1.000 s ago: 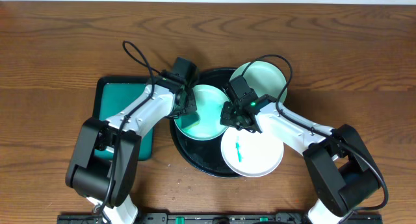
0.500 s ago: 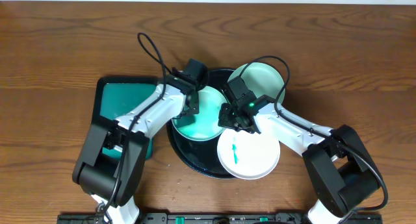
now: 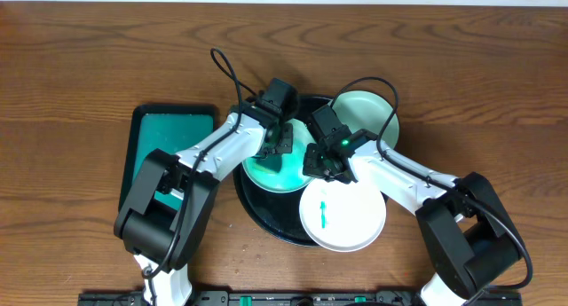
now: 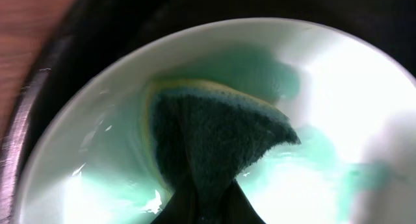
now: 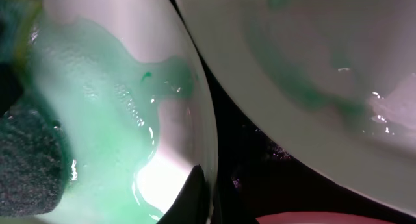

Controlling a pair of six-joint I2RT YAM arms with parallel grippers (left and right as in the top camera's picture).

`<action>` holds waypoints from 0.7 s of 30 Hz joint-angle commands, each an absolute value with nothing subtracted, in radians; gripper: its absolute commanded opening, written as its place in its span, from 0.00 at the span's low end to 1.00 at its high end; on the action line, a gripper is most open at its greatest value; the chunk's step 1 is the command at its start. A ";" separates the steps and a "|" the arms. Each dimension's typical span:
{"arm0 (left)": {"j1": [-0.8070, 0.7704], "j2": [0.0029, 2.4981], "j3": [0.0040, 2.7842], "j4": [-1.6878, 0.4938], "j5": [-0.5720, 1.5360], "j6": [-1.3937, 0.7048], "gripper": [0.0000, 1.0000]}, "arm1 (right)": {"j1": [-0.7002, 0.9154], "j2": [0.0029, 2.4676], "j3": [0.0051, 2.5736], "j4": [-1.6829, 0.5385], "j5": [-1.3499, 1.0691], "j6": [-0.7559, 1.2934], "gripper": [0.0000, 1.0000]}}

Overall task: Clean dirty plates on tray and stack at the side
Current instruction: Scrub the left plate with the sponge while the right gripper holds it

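Brown wood table (image 3: pixel 89 58) — left jaws clamped on sponge (image 4: pixel 214 139), right jaws nipping the smeared plate (image 3: pixel 259 173) by its rim.

Three plates (image 3: pixel 343 219), one round tray (image 3: pixel 266 212), one rectangular tray (image 3: pixel 164 130), one sponge (image 4: pixel 214 146).

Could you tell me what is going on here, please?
The left fingers hold a sponge against the middle plate in the tray, which is smeared teal. The right fingers pinch that plate's rim. A second plate with a teal streak overlaps the tray's near rim; a third plate overlaps its far right rim.
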State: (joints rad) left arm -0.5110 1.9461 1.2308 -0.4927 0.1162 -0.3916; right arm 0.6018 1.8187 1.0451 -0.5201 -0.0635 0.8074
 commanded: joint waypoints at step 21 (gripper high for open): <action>-0.523 2.051 1.199 -0.476 0.883 -0.350 0.07 | 0.598 1.835 1.018 -0.544 -0.050 0.781 0.01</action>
